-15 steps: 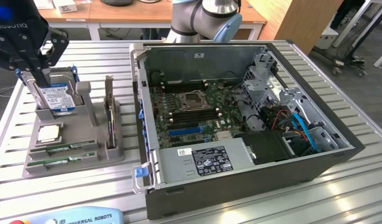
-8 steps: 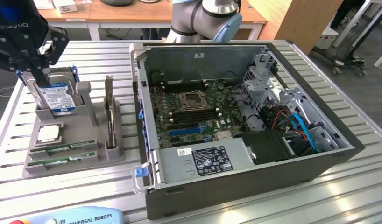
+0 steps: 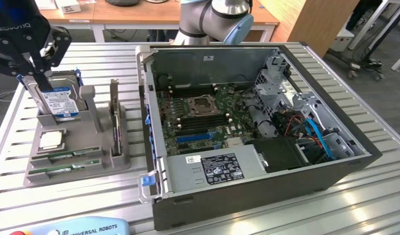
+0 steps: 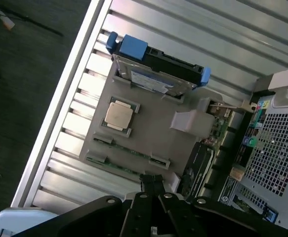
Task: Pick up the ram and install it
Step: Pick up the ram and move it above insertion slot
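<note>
Now, your fingers (image 4: 152, 181) are pressed together with nothing between them, hanging high over the grey holder tray (image 4: 148, 126) on the slatted surface (image 4: 193, 34). The ram (image 4: 129, 152) lies below them and just ahead of the tips. It stands on its long edge in a slot at the tray's end farthest from the hard drive (image 4: 153, 81). A second green stick (image 3: 61, 170) lies just beside it, parallel and nearer the tray's edge. The ram's long axis runs across the tray's width, crosswise to the line from your tips to the hard drive. Between ram and hard drive sits the square processor (image 4: 119, 116), apart from both. In the exterior view the open computer case (image 3: 252, 196) stands close on the tray's right, and an upright board (image 3: 114, 117) rises on that same side. I judge the room tighter there than on the side away from the case, where the slats lie bare.
</note>
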Tool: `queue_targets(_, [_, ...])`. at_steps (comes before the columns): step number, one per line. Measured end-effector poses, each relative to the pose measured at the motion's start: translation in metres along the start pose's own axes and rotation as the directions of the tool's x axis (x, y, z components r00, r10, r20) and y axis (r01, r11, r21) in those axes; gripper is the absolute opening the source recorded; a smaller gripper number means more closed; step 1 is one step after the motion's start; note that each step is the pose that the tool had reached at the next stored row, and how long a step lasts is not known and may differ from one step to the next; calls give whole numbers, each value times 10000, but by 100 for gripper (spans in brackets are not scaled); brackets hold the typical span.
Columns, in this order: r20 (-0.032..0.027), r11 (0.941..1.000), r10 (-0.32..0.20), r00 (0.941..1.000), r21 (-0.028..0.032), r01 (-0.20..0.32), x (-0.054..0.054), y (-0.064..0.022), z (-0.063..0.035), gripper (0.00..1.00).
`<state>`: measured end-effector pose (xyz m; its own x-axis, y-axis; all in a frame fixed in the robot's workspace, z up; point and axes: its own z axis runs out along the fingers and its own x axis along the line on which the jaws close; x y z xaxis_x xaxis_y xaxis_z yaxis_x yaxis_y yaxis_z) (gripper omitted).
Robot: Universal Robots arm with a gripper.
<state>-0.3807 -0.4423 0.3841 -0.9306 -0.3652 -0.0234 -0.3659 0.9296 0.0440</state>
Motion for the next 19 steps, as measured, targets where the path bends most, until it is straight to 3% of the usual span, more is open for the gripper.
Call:
queue_targets(6, [-40,9957,-925,9957,-24,925,0,0,1,10])
queue_targets(11, [-72,9853,-1706,9853,-46,1705,0,0,2,10])
queue_targets(13, [-84,9794,-2021,9793,-56,2020,0,0,3,10])
queue_targets(14, [-99,9721,-2345,9721,-65,2344,0,0,3,10])
queue_targets(19, [-127,9503,-3113,9502,-92,3112,0,0,4,10])
